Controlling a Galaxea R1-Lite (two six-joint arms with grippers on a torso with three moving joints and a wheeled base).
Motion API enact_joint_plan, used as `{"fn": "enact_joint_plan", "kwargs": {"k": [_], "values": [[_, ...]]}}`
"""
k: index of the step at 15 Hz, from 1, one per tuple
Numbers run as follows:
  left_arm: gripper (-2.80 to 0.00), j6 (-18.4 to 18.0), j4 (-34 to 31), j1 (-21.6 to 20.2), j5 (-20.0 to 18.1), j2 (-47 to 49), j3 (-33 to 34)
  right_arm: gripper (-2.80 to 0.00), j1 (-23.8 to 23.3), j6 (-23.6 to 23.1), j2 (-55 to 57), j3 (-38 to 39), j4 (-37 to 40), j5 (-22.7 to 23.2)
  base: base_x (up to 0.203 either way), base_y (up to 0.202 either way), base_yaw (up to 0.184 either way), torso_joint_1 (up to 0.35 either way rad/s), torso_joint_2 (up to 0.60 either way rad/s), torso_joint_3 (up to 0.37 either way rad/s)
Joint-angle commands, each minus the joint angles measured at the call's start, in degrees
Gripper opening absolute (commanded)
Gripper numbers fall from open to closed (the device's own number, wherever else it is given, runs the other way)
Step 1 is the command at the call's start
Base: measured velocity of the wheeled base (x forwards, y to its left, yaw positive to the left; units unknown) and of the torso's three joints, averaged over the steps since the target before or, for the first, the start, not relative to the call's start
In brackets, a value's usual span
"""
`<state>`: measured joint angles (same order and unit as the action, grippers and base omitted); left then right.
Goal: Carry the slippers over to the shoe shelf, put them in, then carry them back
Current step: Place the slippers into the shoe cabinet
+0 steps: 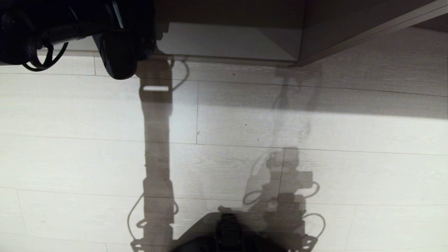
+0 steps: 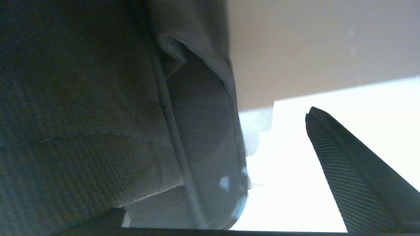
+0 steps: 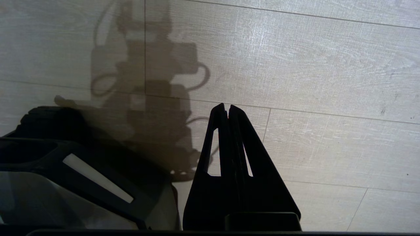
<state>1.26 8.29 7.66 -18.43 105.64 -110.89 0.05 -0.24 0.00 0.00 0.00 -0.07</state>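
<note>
Head view: the left arm (image 1: 70, 31) reaches toward the shelf (image 1: 227, 42), a low cubby above the pale plank floor (image 1: 315, 168); its gripper is out of sight there.

Left wrist view: slippers (image 2: 115, 124) (grey woven fabric) fill the frame close against the camera, just beside one finger (image 2: 354, 170); the claw is spread wide, beige shelf panel beyond.

Right wrist view: the right gripper (image 3: 225, 109) hangs over the floor, fingers pressed together, empty.
</note>
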Motion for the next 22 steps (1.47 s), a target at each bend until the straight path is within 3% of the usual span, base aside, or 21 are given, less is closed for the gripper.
{"fn": "enact_joint_plan", "kwargs": {"k": [1, 5, 11, 14, 18, 22], "values": [[0.0, 0.84, 0.24, -0.01, -0.11, -0.64, 0.89, -2.8, 0.04, -0.02, 0.06, 0.0, 0.0, -0.01, 0.0, 0.0, 0.0, 0.0, 0.0, 0.0], [0.0, 1.44, 0.24, -0.01, -0.02, -0.88, 4.12, -2.8, 0.02, -0.02, 0.08, 0.0, 0.0, -0.01, 0.0, 0.0, 0.0, 0.0, 0.0, 0.0], [0.0, 0.43, 2.45, -0.97, 1.47, -0.08, 2.52, -2.8, -0.05, -0.02, 0.09, 0.0, 0.0, -0.01, 0.0, 0.0, 0.0, 0.0, 0.0, 0.0], [0.0, -4.33, 3.48, -1.96, 4.62, 0.7, 2.51, -2.8, 0.01, -0.02, 0.0, 0.0, 0.0, -0.01, 0.0, 0.0, 0.0, 0.0, 0.0, 0.0], [0.0, -4.84, 4.1, -2.21, 5.67, 0.66, 2.52, -2.8, 0.01, -0.02, 0.08, 0.0, 0.0, -0.01, 0.0, 0.0, 0.0, 0.0, 0.0, 0.0], [0.0, -8.0, 5.84, -2.21, 8.58, 0.7, 2.45, -2.8, 0.04, -0.02, 0.09, 0.0, 0.0, -0.01, 0.0, 0.0, 0.0, 0.0, 0.0, 0.0]]}}
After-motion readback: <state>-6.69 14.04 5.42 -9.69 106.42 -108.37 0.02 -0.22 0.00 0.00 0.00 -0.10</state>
